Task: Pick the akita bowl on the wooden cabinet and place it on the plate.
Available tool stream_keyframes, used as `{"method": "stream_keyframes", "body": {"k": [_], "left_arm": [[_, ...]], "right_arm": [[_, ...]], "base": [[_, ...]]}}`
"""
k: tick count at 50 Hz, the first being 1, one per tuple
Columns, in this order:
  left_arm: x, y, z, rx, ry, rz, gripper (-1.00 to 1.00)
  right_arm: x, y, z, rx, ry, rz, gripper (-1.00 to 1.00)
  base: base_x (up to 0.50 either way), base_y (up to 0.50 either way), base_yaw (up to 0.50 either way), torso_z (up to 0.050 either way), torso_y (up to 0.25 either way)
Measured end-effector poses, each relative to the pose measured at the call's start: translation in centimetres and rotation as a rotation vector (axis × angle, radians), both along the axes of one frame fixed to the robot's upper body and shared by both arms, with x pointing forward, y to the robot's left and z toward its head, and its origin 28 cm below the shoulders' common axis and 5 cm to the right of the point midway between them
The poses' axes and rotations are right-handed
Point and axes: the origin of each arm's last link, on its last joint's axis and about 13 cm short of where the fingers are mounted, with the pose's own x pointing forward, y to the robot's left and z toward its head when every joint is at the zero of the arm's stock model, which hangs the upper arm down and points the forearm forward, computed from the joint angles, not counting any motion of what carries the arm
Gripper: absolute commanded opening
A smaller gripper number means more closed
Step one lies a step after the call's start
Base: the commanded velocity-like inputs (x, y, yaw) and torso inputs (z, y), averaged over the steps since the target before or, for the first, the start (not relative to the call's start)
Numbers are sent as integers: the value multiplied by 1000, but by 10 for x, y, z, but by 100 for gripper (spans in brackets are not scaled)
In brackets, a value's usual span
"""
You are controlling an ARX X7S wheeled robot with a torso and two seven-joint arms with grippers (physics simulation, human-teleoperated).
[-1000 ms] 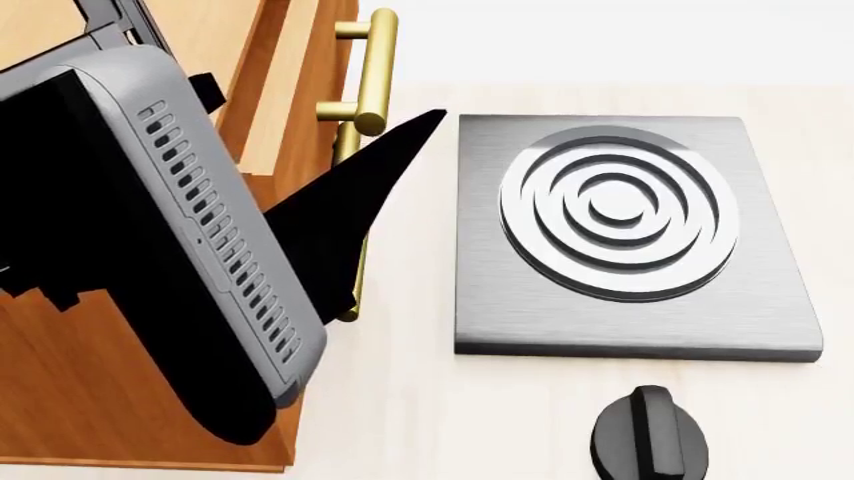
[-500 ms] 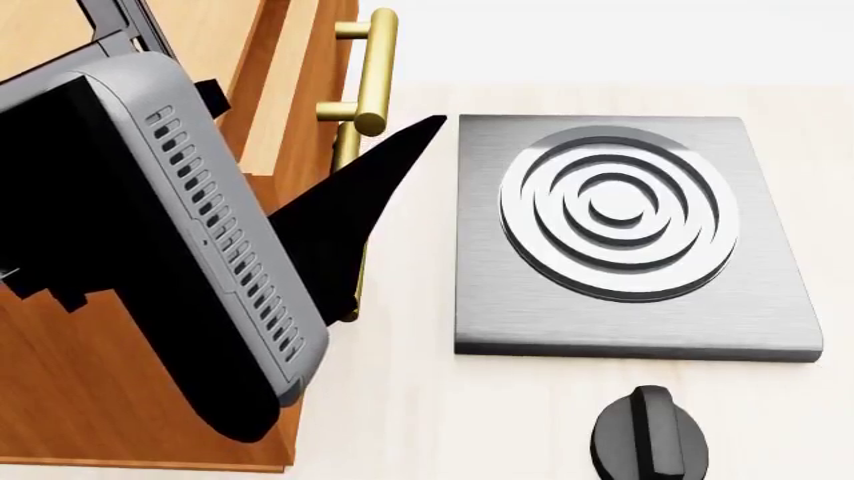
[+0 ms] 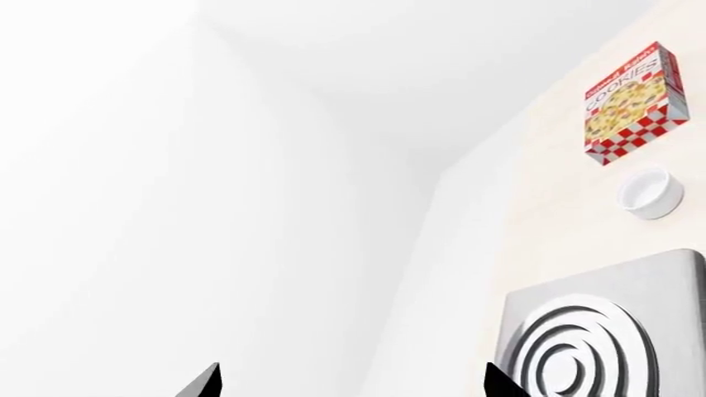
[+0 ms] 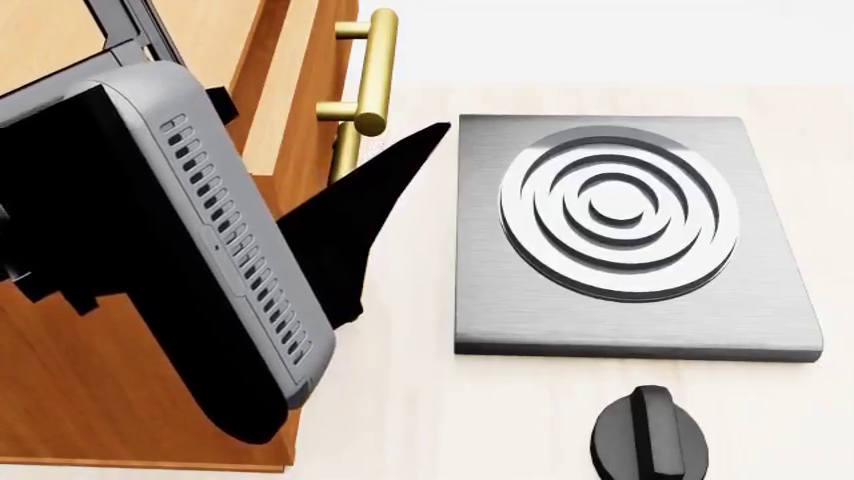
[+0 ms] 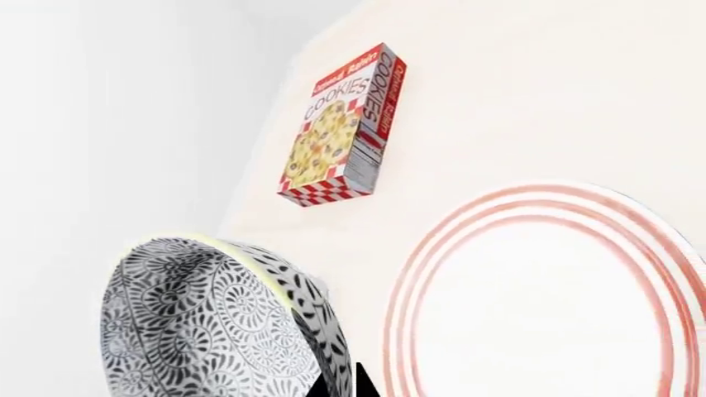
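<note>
In the right wrist view the akita bowl point(image 5: 210, 327) fills the near corner, black-and-white floral outside, pale rim showing. My right gripper point(image 5: 350, 385) is shut on its wall, one dark fingertip on each side. The plate point(image 5: 617, 227), white with red rings, lies right beside the bowl. My right gripper is out of the head view. My left arm hangs over the wooden cabinet point(image 4: 80, 390) in the head view, one black finger point(image 4: 400, 165) pointing toward the stove. My left gripper point(image 3: 353, 387) is open and holds nothing.
A grey stove slab point(image 4: 627, 235) with ring burner lies on the pale counter, a black knob point(image 4: 654, 430) in front of it. Brass bar handle point(image 4: 378, 70) sticks out from the cabinet. A cookies box point(image 5: 342, 124) and a small white cup point(image 3: 649, 192) stand farther off.
In the head view my left arm has shifted slightly to the right and down. The stove and the knob stay where they were.
</note>
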Motion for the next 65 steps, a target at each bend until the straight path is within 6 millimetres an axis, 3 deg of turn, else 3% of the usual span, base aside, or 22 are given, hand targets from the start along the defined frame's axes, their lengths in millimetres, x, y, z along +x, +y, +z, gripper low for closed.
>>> {"method": "stream_keyframes", "body": {"k": [35, 65], "left_arm": [[2, 0, -3, 0, 9, -1, 100], [3, 1, -5, -1, 17, 1, 100]], "right_arm": [[13, -14, -19, 4, 95, -32, -100], [14, -24, -40, 53, 152, -68, -100]], "base": [[0, 0, 0, 0, 0], [0, 0, 0, 0, 0]]}}
